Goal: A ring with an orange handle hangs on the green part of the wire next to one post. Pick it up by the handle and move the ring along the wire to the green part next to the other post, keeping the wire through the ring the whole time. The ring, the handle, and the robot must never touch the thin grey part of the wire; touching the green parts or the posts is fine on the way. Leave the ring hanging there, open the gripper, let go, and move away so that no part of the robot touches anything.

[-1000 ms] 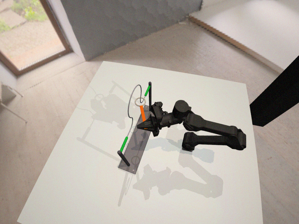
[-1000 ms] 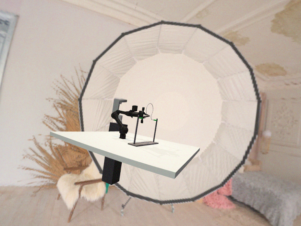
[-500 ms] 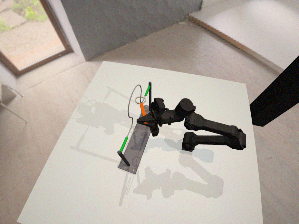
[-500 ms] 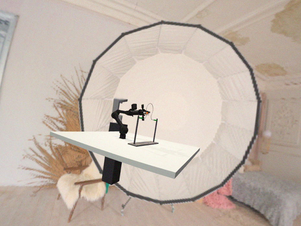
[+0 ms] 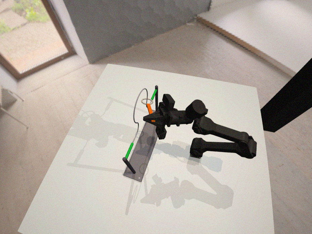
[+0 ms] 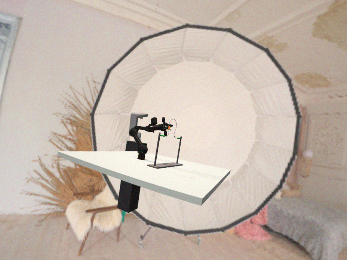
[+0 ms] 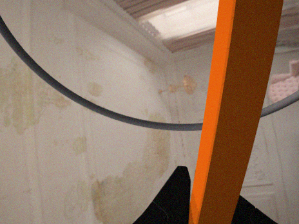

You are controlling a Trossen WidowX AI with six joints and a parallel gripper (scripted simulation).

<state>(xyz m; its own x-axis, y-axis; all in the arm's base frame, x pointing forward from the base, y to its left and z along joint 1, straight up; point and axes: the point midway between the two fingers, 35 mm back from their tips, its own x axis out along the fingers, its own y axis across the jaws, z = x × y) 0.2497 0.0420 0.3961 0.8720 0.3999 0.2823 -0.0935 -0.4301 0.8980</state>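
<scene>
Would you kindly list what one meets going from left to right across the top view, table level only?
Near post → lower green wire section → ring → orange handle → far post → gripper clamped on the handle → arm's elbow.

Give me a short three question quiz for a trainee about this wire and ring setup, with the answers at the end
1. True or false: the black parallel-jaw gripper is shut on the flat orange handle.
2. Which green wire section is the pale ring nearer: A) the one by the far dark post, B) the one by the near dark post?
3. What thin curved thing crosses behind the handle in the wrist view?

Key: 1 true; 2 A; 3 the thin grey wire.
</scene>
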